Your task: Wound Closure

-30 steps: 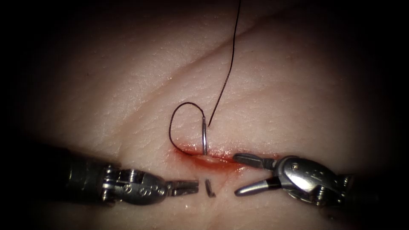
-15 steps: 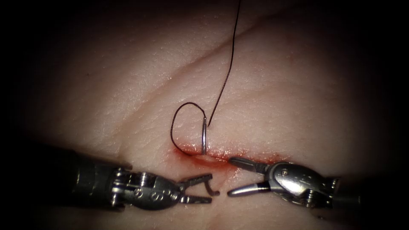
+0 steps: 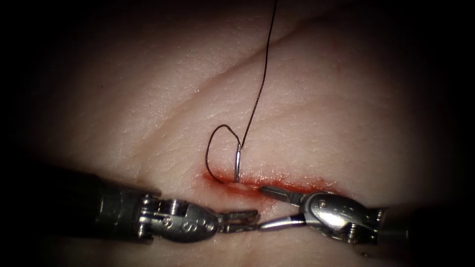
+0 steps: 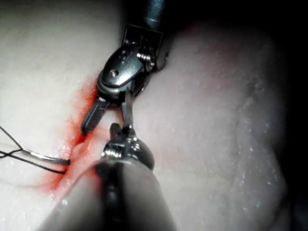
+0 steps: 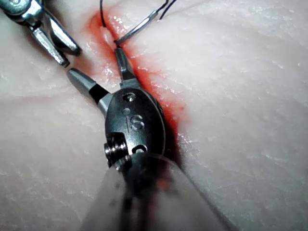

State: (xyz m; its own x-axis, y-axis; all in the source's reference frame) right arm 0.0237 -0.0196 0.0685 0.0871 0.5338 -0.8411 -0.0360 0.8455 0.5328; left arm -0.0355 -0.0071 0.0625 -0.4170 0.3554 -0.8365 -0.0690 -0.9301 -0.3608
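The curved needle (image 3: pixel 237 164) stands in the tissue (image 3: pixel 321 113) at the far edge of the cut (image 3: pixel 292 185), toward its left end. Its tail points up, its middle is buried, and the tip is hidden inside my left tool's jaws. The dark thread (image 3: pixel 257 99) runs from the tail to the top edge and forms a small loop (image 3: pixel 212 148) left of the needle. My left tool (image 3: pixel 241 221) is shut on the needle near its tip, at the cut's near edge. My right tool (image 3: pixel 261 207) is open and holds nothing; its upper jaw rests on the cut. The needle (image 5: pixel 137 28) also shows beyond my right tool (image 5: pixel 94 62).
Red fluid (image 3: pixel 222 177) lines the cut. A long crease (image 3: pixel 208 81) crosses the tissue behind the wound. The two tools' tips nearly touch in the left wrist view, right tool (image 4: pixel 108 126) facing left tool (image 4: pixel 118 132), with the needle (image 4: pixel 45 156) beside them.
The left tool moved right, opened around the needle tip standing out of the near edge, then closed on it. The right tool slid left along the cut. The thread loop shrank.
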